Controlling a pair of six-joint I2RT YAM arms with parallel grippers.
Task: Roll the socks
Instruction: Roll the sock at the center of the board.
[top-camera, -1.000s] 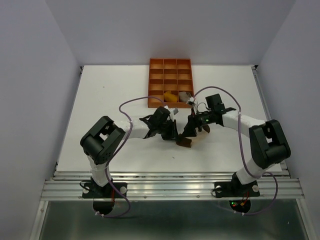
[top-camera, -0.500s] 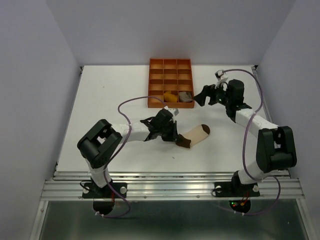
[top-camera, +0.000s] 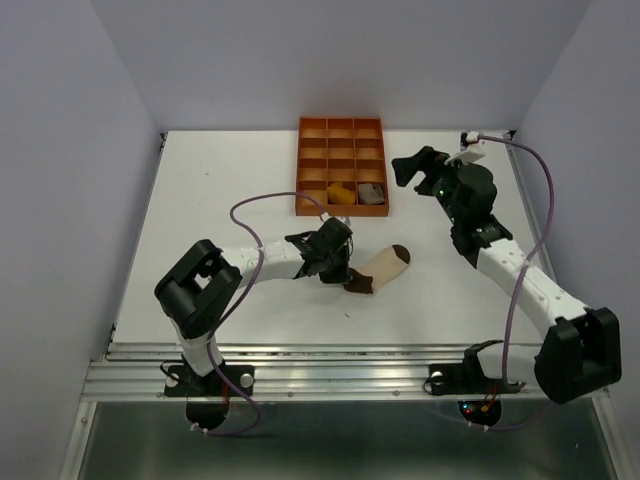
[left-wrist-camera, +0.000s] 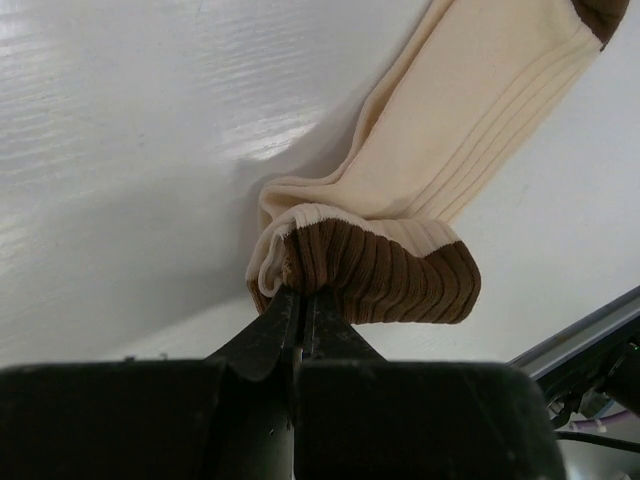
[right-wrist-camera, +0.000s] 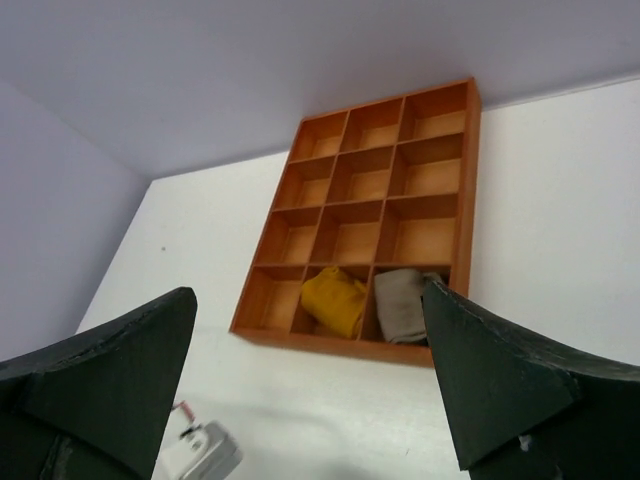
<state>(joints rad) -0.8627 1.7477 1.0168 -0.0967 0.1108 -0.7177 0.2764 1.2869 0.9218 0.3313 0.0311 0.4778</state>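
The brown-cream-white sock (top-camera: 380, 268) lies flat on the white table, brown toe to the back right. My left gripper (top-camera: 347, 281) is shut on its brown ribbed cuff (left-wrist-camera: 400, 272); in the left wrist view my left gripper (left-wrist-camera: 300, 300) pinches the folded cuff edge, and the cream leg (left-wrist-camera: 470, 130) stretches away. My right gripper (top-camera: 406, 168) is open and empty, raised beside the tray's right side. In the right wrist view my right gripper (right-wrist-camera: 310, 292) frames the mustard sock (right-wrist-camera: 335, 300) and the taupe sock (right-wrist-camera: 403, 303), each bundled in a front compartment. Both also show from above: the mustard sock (top-camera: 341, 194) and the taupe sock (top-camera: 371, 192).
The rigid orange tray (top-camera: 341, 128) with square compartments stands at the back centre, also in the right wrist view (right-wrist-camera: 330, 342). A purple cable loops over the table by the left arm (top-camera: 250, 215). The table's metal front rail (top-camera: 340, 375) runs below the arm bases.
My right arm has let go near the sock and swung up and back to the right, beside the tray, jaws open. My left gripper still holds the cuff; the sock shifted slightly.
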